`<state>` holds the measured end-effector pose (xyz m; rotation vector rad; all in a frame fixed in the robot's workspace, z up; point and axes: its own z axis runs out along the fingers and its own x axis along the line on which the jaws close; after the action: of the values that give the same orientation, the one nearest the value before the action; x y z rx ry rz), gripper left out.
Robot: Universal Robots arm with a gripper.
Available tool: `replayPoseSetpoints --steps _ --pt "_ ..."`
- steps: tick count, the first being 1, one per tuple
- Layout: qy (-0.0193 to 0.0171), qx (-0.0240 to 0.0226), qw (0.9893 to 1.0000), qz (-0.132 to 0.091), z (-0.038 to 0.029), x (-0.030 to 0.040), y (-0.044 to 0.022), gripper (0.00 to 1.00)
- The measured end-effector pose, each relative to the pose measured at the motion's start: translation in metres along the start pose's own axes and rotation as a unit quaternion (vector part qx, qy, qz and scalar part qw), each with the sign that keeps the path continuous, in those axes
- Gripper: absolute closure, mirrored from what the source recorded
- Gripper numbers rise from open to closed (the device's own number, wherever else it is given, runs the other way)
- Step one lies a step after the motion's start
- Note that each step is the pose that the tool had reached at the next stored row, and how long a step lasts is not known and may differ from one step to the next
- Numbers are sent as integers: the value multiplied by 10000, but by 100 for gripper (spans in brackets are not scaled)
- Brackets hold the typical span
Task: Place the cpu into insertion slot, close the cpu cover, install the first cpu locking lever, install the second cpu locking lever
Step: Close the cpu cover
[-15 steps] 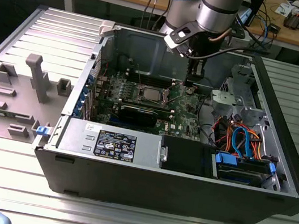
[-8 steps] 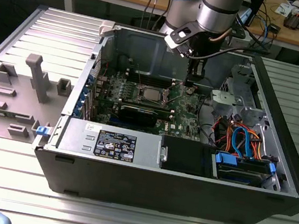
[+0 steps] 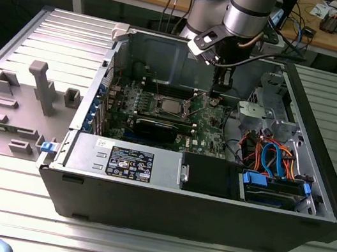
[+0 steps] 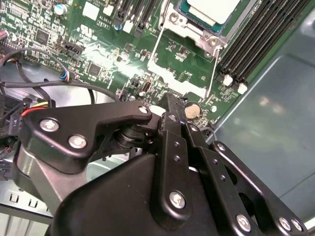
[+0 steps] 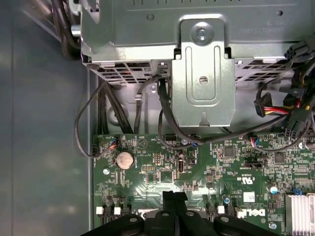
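We find the cpu (image 3: 170, 106) seated in the insertion slot (image 3: 156, 104) at mid-board, and the cpu cover (image 4: 184, 24) seems to lie over its edges. Just to the exterior view's right, the thin wire levers (image 4: 154, 48) look unlatched. Further right the gripper (image 3: 215, 95) hangs low over the motherboard (image 3: 209, 136), fingers pressed together and pinching nothing. We judge that lever work needs a steady push along the wire, clear of small board parts.
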<state>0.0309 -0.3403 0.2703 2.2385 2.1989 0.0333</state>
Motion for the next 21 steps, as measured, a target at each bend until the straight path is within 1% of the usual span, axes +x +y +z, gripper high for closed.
replayPoseSetpoints --steps 2,7,12,13,14,21 --pt "0 0 10000 0 24 0 15 89" --pt "1 4 10000 0 135 0 56 89" --pt "0 4 10000 0 227 -2 48 89" --pt "1 4 10000 0 233 -2 34 89" --pt "0 4 10000 0 237 -3 0 89" --pt "1 4 10000 0 239 -3 -13 89"
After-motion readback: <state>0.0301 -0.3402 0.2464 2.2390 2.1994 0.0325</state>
